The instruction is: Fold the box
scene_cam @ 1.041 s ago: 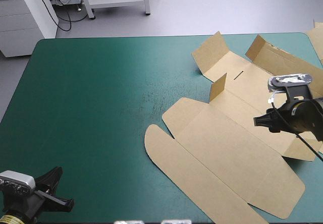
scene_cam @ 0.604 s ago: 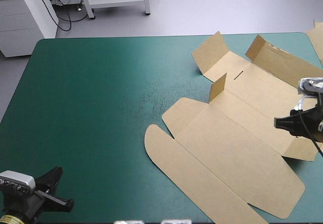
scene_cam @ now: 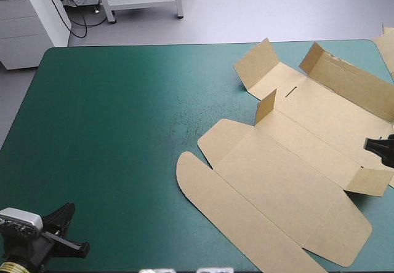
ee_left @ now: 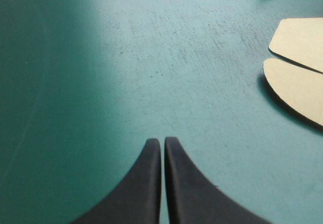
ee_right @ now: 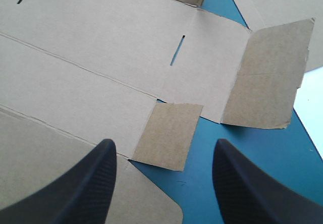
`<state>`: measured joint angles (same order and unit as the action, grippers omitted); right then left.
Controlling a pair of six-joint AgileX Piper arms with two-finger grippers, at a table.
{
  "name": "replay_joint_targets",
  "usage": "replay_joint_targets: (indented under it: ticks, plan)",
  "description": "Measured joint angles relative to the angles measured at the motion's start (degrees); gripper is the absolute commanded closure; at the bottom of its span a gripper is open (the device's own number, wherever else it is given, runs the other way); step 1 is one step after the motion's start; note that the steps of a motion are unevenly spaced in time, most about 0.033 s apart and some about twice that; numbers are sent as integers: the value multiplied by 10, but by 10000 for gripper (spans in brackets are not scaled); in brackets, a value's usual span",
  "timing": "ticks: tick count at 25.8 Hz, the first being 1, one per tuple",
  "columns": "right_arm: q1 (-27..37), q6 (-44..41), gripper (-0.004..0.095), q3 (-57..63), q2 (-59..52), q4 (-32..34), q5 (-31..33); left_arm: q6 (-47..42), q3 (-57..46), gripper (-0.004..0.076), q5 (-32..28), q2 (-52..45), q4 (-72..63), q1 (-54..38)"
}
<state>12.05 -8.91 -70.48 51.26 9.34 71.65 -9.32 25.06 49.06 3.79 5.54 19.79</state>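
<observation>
The brown box point(scene_cam: 289, 181) lies unfolded on the right half of the teal-green table, long rounded lid flap toward the front, with its far wall and a few small flaps raised. Only the tip of my right gripper point(scene_cam: 379, 147) shows, at the table's right edge, over the box's right end. In the right wrist view that gripper point(ee_right: 164, 144) is open above the board point(ee_right: 101, 57), a small flap point(ee_right: 169, 133) lying between its fingers. My left gripper point(scene_cam: 74, 230) hangs above the front left corner, far from the box. It is shut point(ee_left: 162, 141) over bare cover, with rounded flaps point(ee_left: 300, 90) ahead to one side.
A corner of more brown board point(scene_cam: 386, 47) shows at the table's far right edge. The left half of the teal-green cover point(scene_cam: 123, 131) lies between my left gripper and the box. A raised end flap point(ee_right: 270, 82) stands beyond the small flap.
My right gripper has drawn back to the right, from over the box's right part to the table's right edge. The box and my left gripper have not moved.
</observation>
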Motion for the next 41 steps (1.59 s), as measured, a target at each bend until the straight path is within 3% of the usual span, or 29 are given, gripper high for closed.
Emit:
replay_joint_targets:
  ticks: [5,9,31,41]
  plan:
    - [167,98,395,38,0,-77,0,0,0,717,0,0,9,0]
    - [243,160,397,76,0,-145,-1,0,0,717,0,0,12,0]
    - [252,169,397,151,0,-161,-2,0,0,717,0,0,14,0]
    - [265,181,398,178,56,-173,-56,0,0,717,0,0,16,0]
